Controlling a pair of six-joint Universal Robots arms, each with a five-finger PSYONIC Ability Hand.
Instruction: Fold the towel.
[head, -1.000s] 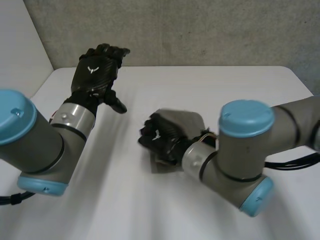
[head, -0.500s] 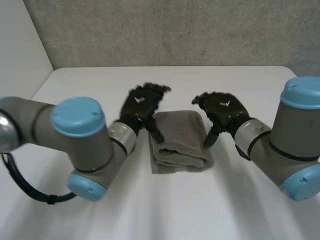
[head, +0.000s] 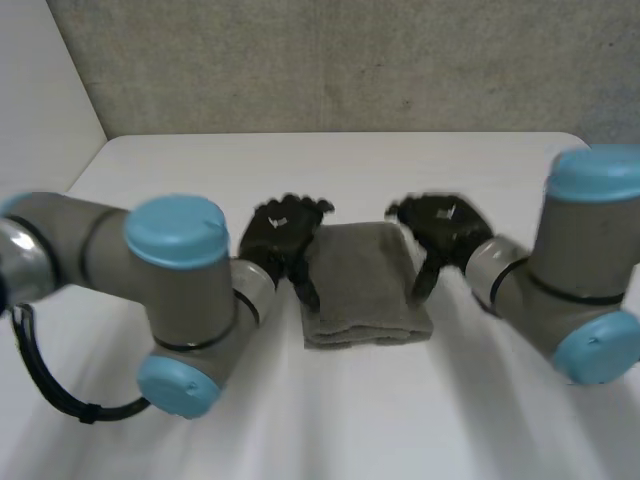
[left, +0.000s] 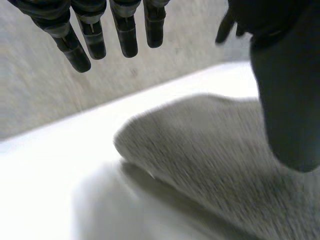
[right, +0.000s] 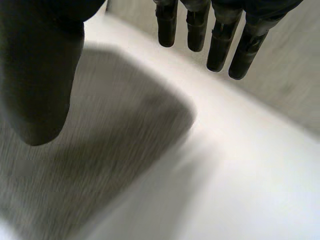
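Left hand, fingers loose, is hovering at nine o'clock of the folded grey towel; right hand, equally loose, at three.

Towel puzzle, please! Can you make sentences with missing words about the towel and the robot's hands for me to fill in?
The folded towel is ____ in colour.
It lies on a ____ table.
The towel sits ____ the left hand and the right hand.
Both hands have straight fingers, so each hand is ____, not shut.
Missing words: grey; white; between; open.
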